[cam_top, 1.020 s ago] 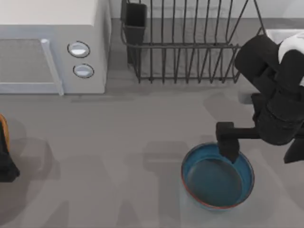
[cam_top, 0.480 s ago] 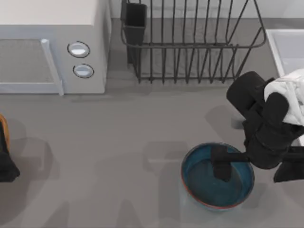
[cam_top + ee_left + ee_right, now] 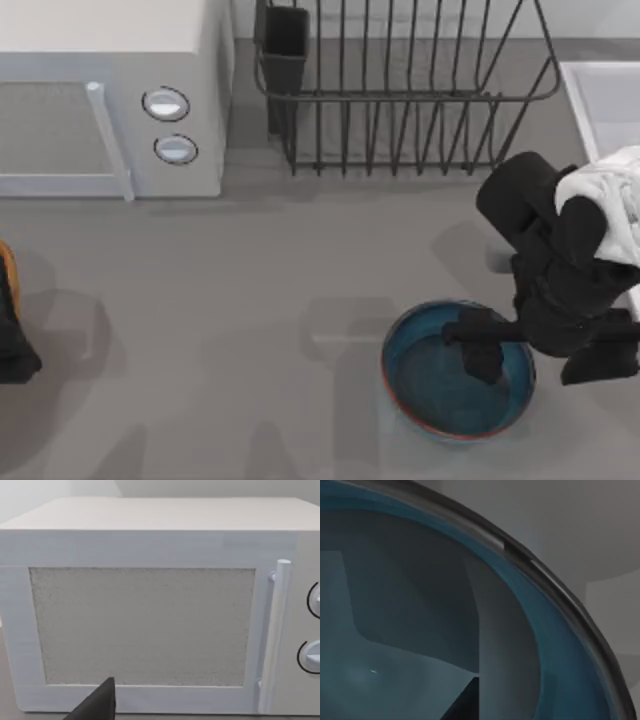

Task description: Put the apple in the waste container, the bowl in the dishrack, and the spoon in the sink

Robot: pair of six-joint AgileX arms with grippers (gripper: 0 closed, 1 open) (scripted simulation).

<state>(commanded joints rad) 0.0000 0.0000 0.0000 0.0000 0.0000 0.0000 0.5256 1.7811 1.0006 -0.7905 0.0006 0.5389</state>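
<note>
You're on the bowl step. The bowl (image 3: 457, 371) sits on the counter (image 3: 300, 270) at the near right, well in front of the dishrack (image 3: 400, 90). Your right gripper (image 3: 482, 352) straddles the bowl's rim at its right, one finger inside and one outside. One finger shows dark against the blue interior in the top view, and the right wrist view looks along the inner wall with the rim (image 3: 555, 587) arcing past. I can't tell how wide the fingers are.

My read: the grasp isn't confirmed. Next move calls for a close on the rim, then a lift high enough to clear the rack's front bars before carrying back and left into it.

The left arm is parked at the counter's far left edge, its wrist camera facing the microwave (image 3: 150, 605). The sink (image 3: 600, 95) sits at the far right.
</note>
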